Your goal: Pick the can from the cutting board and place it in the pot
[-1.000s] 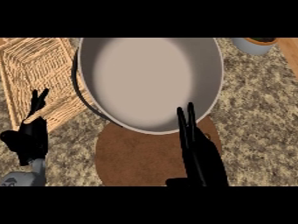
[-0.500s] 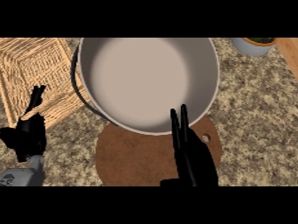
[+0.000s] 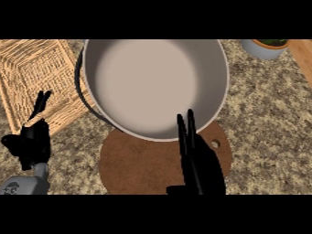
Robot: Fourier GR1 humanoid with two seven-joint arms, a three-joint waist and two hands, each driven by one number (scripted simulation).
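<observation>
We see the big pot (image 3: 155,84) with nothing visible inside, overlapping the round brown cutting board (image 3: 145,167) on the speckled surface (image 3: 273,123). No can shows anywhere. Our right hand (image 3: 197,162) holds straight fingers at the pot's near rim; our left hand (image 3: 31,139) rests open at the wicker basket's near rim.

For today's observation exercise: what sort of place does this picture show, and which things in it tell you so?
Most likely a kitchen counter. A large pot sits on a speckled stone-like countertop, partly over a round wooden cutting board, with a woven basket to its left.
</observation>
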